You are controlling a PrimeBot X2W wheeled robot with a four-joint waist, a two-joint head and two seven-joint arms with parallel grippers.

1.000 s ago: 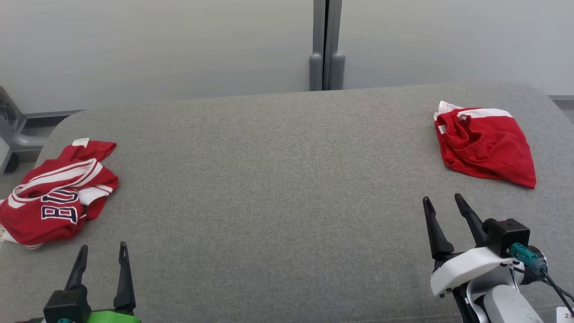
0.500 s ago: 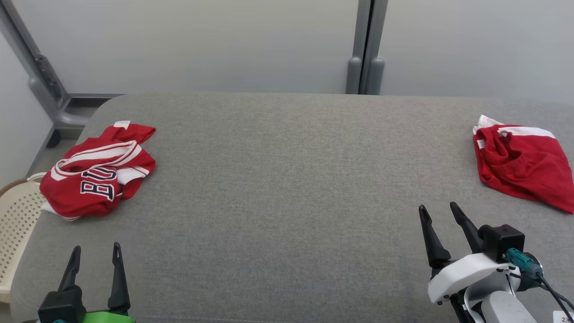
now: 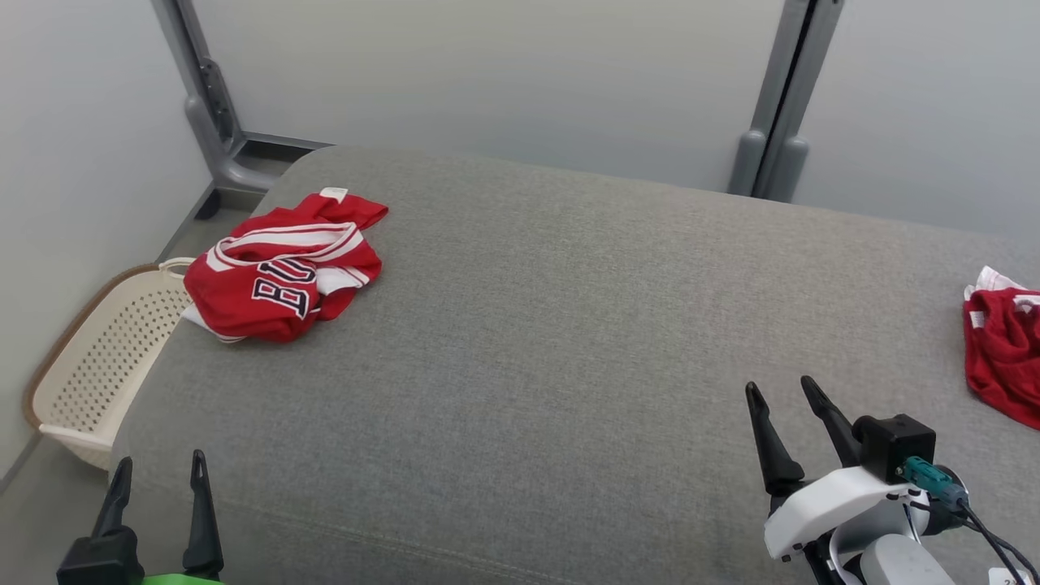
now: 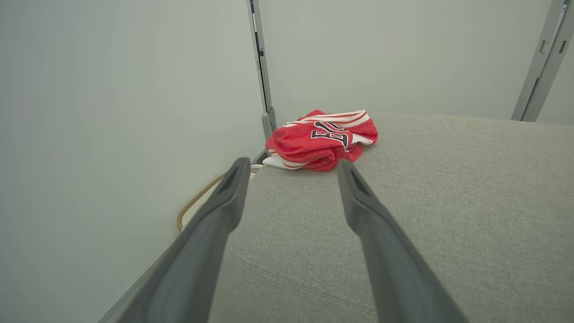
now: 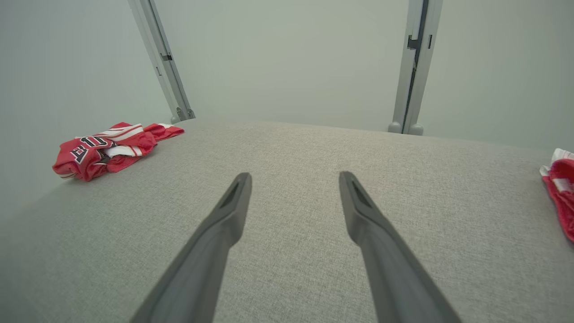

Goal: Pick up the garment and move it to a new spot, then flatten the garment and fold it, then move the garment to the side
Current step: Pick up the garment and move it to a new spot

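Left gripper point(image 3: 160, 461): two long dark fingers spread wide, nothing between them, low at the near left corner of the grey fabric-covered cushioned surface point(image 3: 552, 325). Right gripper point(image 3: 780, 386): jaws likewise wide apart and empty, over the near right part of the same surface. Crumpled red jersey with white stripes and dark block lettering point(image 3: 280, 280) lies bunched at the far left corner of the surface, well apart from both grippers; in the left wrist view it sits ahead of the left fingers. Cream perforated plastic basket point(image 3: 97, 357) stands on the floor just beside that left end. Second red garment with white trim point(image 3: 1003, 357) lies at the right end, cut off by the frame edge. Grey metal post point(image 3: 776, 122) stands against the pale wall behind.
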